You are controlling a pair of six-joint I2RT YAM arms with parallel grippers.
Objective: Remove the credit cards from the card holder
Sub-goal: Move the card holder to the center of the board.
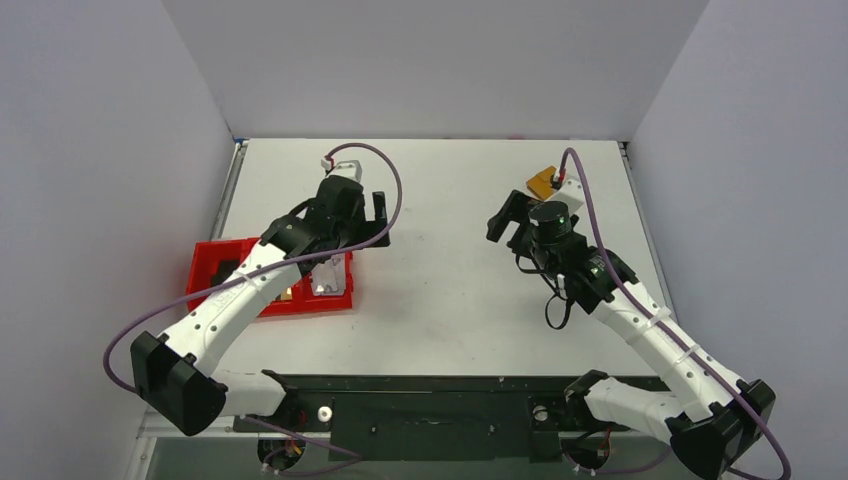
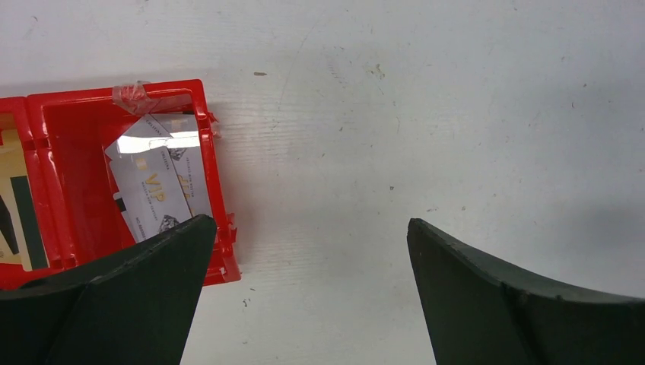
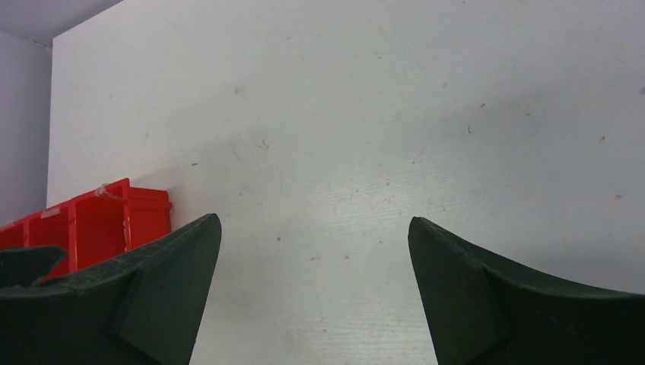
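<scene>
The tan card holder (image 1: 541,183) lies on the white table at the back right, partly hidden behind my right wrist; it shows in neither wrist view. Pale credit cards (image 2: 154,181) marked "VIP" lie overlapped in the right compartment of the red tray (image 2: 215,190), and they also show in the top view (image 1: 328,276). My left gripper (image 1: 380,222) is open and empty, just past the tray's far right corner; in its wrist view (image 2: 308,236) there is bare table between its fingers. My right gripper (image 1: 500,218) is open and empty, pointing left away from the holder, over bare table (image 3: 313,232).
The red compartmented tray (image 1: 215,262) sits at the left under my left arm. A cream and dark green card (image 2: 17,209) lies in its neighbouring compartment. The tray's end shows at the left of the right wrist view (image 3: 114,217). Grey walls enclose the table.
</scene>
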